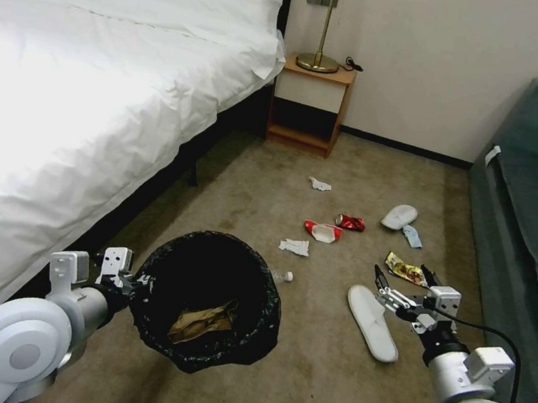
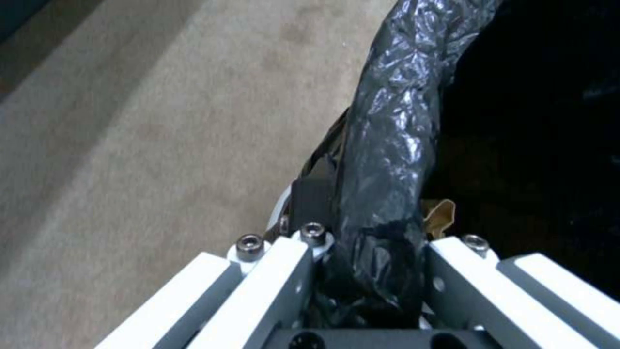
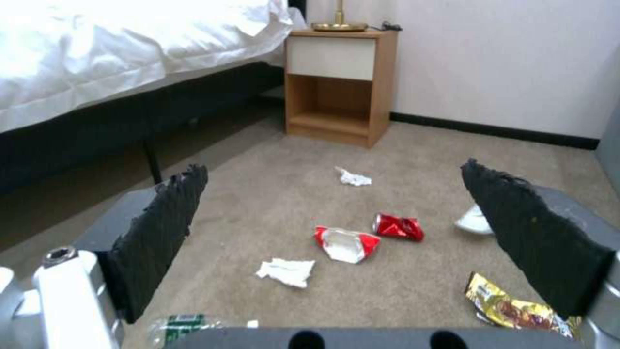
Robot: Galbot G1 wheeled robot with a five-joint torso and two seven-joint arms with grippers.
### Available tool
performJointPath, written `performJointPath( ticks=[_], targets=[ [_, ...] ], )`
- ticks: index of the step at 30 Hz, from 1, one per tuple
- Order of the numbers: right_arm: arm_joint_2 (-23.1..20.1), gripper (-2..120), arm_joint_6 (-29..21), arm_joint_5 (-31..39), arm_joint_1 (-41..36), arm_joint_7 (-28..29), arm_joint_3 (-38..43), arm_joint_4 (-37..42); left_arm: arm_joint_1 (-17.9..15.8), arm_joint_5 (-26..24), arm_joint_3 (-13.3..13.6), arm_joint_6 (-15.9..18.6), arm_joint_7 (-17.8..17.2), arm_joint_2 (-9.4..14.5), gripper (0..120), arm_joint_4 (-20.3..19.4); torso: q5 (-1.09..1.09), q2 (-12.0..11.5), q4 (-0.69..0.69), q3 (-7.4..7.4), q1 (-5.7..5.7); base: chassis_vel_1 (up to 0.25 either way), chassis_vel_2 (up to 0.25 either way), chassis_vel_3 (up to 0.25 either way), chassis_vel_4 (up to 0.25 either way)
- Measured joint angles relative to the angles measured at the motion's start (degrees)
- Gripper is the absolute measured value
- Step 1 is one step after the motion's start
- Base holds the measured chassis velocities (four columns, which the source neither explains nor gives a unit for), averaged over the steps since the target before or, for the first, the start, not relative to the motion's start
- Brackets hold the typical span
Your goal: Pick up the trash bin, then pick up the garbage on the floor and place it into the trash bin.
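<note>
L gripper point(image 1: 136, 281) clenched on the rim of the trash bin point(image 1: 207, 300); in the L wrist view the white jaws pinch the rolled, crinkly glossy black bag at the rim point(image 2: 387, 145), a black pad pressing on the outer side. Bin is held up off the beige short-pile carpet point(image 1: 322, 384), beside the bed point(image 1: 82, 99) w/ its rumpled white sheets. It's round, mouth tilted toward the head cam, w/ a crumpled brown paper scrap point(image 1: 200, 320) lying inside.

R gripper point(image 1: 405, 282) hangs low above the floor, jaws released and spread wide; ridged black rubber pads point(image 3: 162, 232) show on both sides in the R wrist view, nothing between them.

Garbage scattered on the carpet ahead:
- gold foil wrapper point(image 1: 405, 269), creased, just below the R gripper tips
- flat white slipper point(image 1: 372, 321), long oval, near the R arm; 2nd slipper point(image 1: 399, 216) farther off, a pale blue scrap point(image 1: 412, 236) touching or just beside it
- crushed red can point(image 1: 350, 222)
- red-white wrapper point(image 1: 323, 231), torn open
- crumpled white tissue point(image 1: 294, 246), another point(image 1: 319, 184) farther toward the wooden nightstand point(image 1: 310, 103)
- small clear bottle point(image 1: 281, 275), green label, lying just beside the bin rim
</note>
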Motion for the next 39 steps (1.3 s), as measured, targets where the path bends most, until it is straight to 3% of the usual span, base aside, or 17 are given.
performJointPath(
  ticks=[27,35,39],
  targets=[
    [-0.6,100,-2.6,1.4,1.3,-1.0,1.2,-5.8,-1.2,0.2,-0.8,0.0,0.8,-0.3,2,0.4,0.01,0.0,0.0,0.0,0.0,-0.109,0.1,0.102,-0.111],
    [-4.0,100,-5.1,5.0,3.9,-4.7,2.6,-15.7,-0.9,-1.4,-4.9,0.0,0.5,-0.1,2,-0.3,0.01,0.0,0.0,-0.02,-0.01,-0.009,0.003,0.001,-0.008],
    [-7.2,100,-5.9,7.7,6.9,-9.3,1.8,-24.7,-1.0,-2.6,-7.4,0.0,0.1,-0.1,2,-0.4,0.01,0.0,0.0,-0.01,-0.01,0.0,0.0,0.0,0.0]
  ],
)
